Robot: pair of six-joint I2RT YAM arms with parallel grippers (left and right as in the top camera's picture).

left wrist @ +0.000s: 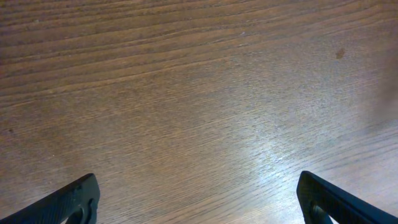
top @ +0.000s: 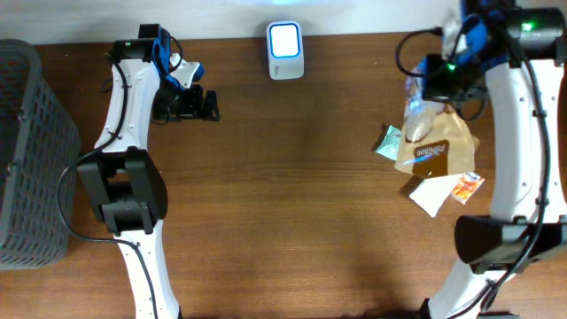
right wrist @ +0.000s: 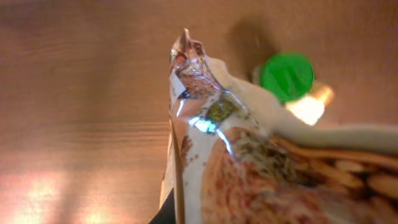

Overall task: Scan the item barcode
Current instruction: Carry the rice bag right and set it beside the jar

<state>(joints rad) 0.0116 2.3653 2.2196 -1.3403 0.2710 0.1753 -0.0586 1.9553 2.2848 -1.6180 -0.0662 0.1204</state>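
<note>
Bag (top: 415, 124) clamped in R gripper (top: 425, 89) jaws, so pick's done. Scanner (top: 285, 50) well apart: only set-down at right left, I reckon. L gripper (top: 205, 104) jaws wide, empty.

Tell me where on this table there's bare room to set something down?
The table is bare through its middle down to the near edge, bordered by the scanner, the left arm and the packets. It is crowded at right: packets lie below the bag the right gripper holds.
</note>
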